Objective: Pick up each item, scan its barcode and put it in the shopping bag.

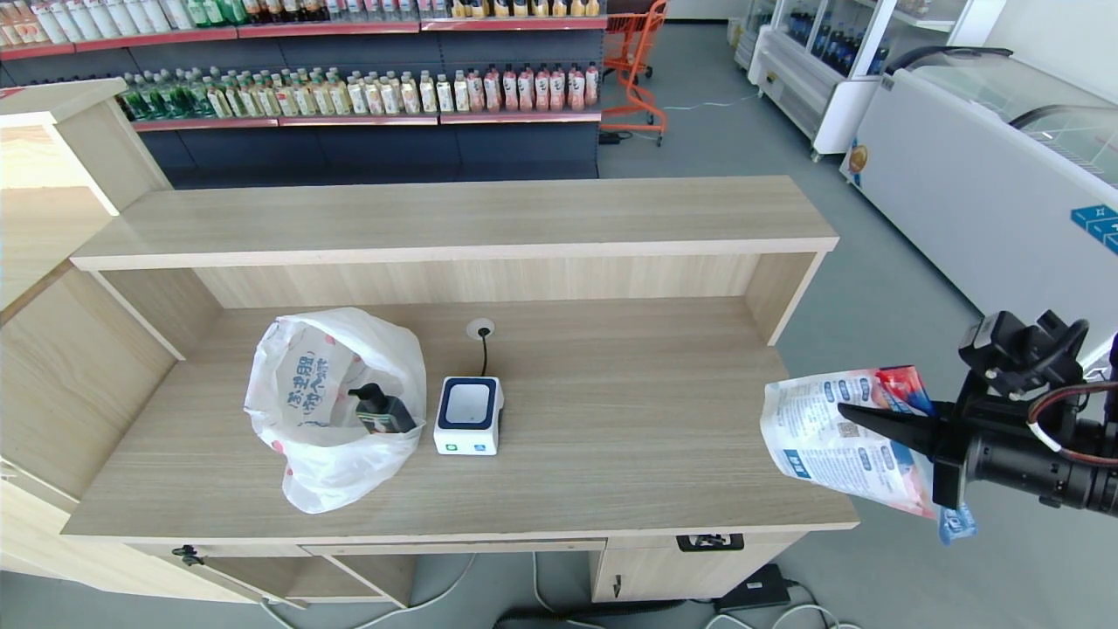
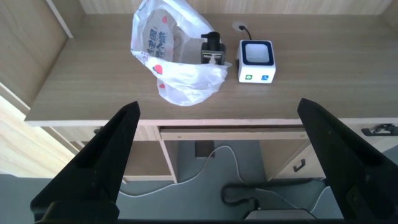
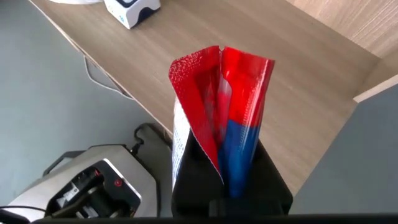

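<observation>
Red-and-blue pouch point(image 1: 834, 437) pinched in right pincer point(image 1: 873, 421), at the right end of the bench point(image 1: 629, 437).
Pouch is held off the surface, white printed side showing, well apart from the scanner point(image 1: 469, 415). Scanner sits mid-bench. White shopping bag point(image 1: 323, 384) lies just beside it on its left, mouth open, with a dark pump bottle point(image 1: 382, 411) inside. Left pincer point(image 2: 219, 115) is spread and holds nothing, out in front of the bench's front edge.
</observation>
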You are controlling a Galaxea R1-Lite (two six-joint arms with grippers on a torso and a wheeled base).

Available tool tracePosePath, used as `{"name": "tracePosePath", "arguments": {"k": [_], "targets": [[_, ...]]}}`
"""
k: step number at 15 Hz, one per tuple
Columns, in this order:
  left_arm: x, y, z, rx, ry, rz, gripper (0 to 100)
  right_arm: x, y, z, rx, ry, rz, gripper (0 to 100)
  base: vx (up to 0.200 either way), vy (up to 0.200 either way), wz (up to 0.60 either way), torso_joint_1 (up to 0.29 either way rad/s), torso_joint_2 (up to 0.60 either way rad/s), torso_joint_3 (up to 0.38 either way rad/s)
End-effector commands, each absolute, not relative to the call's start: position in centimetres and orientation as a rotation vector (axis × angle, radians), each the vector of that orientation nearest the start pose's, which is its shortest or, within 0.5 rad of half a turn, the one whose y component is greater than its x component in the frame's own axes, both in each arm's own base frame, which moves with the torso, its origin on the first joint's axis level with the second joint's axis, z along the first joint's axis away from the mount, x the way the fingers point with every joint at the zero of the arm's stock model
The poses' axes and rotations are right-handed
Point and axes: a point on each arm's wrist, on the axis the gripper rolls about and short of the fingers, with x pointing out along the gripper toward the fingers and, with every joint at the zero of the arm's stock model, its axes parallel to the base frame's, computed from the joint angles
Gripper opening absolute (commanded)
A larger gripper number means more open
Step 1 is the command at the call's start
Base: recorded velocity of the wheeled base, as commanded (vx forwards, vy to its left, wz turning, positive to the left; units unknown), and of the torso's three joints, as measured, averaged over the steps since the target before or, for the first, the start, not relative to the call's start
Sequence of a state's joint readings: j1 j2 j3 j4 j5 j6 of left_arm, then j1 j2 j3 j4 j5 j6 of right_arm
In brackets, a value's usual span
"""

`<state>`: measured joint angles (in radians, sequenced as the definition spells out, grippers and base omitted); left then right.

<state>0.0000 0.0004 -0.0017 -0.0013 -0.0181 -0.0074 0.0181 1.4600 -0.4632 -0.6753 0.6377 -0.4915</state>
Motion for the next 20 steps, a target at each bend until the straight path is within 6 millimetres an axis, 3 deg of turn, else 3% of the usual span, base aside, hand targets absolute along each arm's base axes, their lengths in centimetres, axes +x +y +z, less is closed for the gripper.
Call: {"name": "tracePosePath", "arguments": {"k": [1,10,13,20], "targets": [[-2.3,0.0,7.6,-0.008,-0.003,-0.018,100,21.8,1.7,16.1,-0.368,0.149,0.712,0,0.000,0.200,0.00,-0.002,0.00,-0.007],[-2.3,0.0,7.6,-0.006,-0.003,-0.018,100,23.9,1.5,16.3,-0.348,0.144,0.696,0,0.000,0.200,0.00,0.002,0.00,0.003],[-2.3,0.0,7.6,-0.003,-0.003,-0.018,100,24.6,1.5,16.1,-0.350,0.139,0.693,0,0.000,0.000,0.00,0.000,0.00,0.000],[-2.3,0.0,7.6,-0.003,-0.003,-0.018,100,24.7,1.5,16.2,-0.313,0.144,0.706,0,0.200,0.000,0.00,-0.003,0.00,0.002]]}}
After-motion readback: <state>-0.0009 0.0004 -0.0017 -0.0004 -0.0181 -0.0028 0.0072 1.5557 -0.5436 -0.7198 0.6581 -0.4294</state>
